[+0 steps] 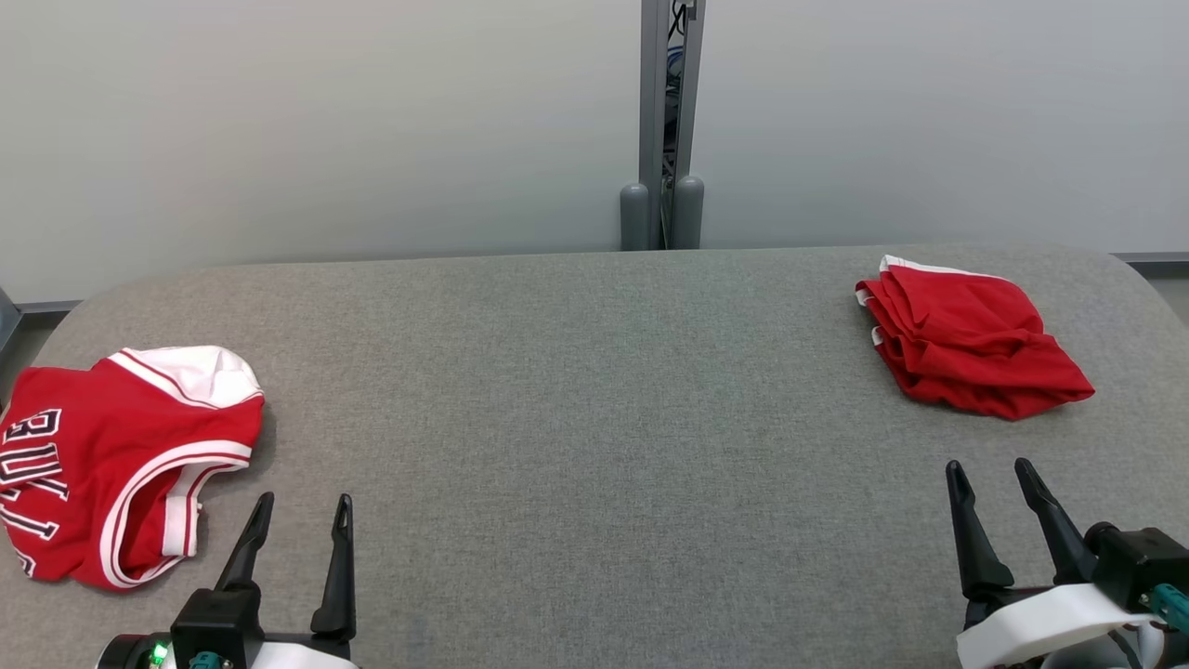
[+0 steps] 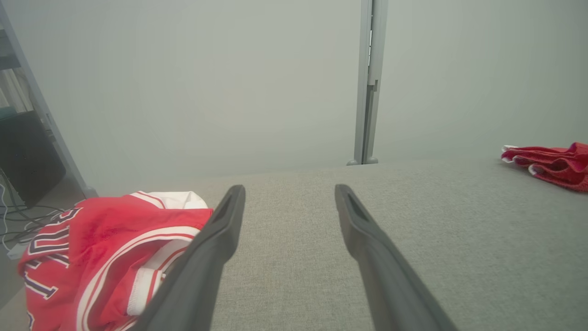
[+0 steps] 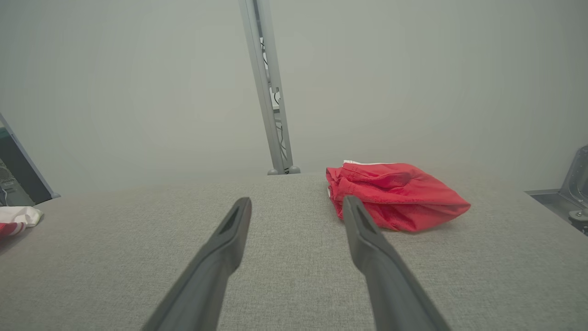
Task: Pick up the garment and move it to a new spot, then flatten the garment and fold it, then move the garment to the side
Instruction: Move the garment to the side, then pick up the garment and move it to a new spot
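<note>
Red jersey (image 1: pixel 111 455) lies crumpled at the left near edge of the grey table (image 1: pixel 594 400), so pickup, flattening, folding and setting aside all look left to do for it. Red shorts (image 1: pixel 966 348) at the far right look already folded and put aside. Left gripper (image 1: pixel 305 500) and right gripper (image 1: pixel 987 465) both have fingers spread apart, empty, touching no cloth

The left gripper (image 2: pixel 289 193) hangs wide open over the grey table (image 2: pixel 298 257), a red jersey (image 2: pixel 101 248) bunched just beside its left finger.
</note>
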`<state>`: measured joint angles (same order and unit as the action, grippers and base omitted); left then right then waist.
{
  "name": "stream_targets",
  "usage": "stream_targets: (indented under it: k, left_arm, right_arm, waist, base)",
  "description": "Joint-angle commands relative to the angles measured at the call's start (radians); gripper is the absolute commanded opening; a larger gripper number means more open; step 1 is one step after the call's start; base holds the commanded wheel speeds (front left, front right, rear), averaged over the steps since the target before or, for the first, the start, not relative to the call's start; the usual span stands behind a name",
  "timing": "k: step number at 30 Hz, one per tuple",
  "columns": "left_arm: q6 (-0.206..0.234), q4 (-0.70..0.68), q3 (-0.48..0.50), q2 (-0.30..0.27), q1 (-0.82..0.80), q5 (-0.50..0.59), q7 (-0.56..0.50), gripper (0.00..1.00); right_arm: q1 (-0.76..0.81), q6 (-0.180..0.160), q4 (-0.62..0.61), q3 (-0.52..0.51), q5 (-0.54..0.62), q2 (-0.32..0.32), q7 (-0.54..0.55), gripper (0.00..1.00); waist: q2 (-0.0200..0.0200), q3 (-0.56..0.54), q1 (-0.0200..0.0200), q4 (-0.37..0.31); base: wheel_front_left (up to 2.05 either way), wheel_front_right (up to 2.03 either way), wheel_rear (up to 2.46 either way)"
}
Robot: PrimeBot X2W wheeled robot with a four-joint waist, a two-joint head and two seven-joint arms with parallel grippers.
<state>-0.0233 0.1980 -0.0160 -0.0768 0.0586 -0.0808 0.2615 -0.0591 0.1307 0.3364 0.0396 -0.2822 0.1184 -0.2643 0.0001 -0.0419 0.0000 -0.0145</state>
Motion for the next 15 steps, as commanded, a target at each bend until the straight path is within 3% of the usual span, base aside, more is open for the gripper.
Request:
stream_targets:
  k: [1,15]
  left_arm:
    - [0.009,0.002,0.006,-0.008,0.006,0.01,0.004,1.0]
    - [0.013,-0.008,0.005,-0.008,0.004,-0.003,0.004,1.0]
  right_arm:
    - [-0.003,0.0,0.001,-0.002,0.009,0.0,-0.001,1.0]
    - [-0.005,0.0,0.008,0.005,0.015,0.007,-0.001,1.0]
  waist:
    - [-0.0001,-0.001,0.0,-0.002]
    - [-0.0001,0.006,0.0,0.008]
  base:
    - [0.0,0.0,0.0]
    - [0.0,0.0,0.0]
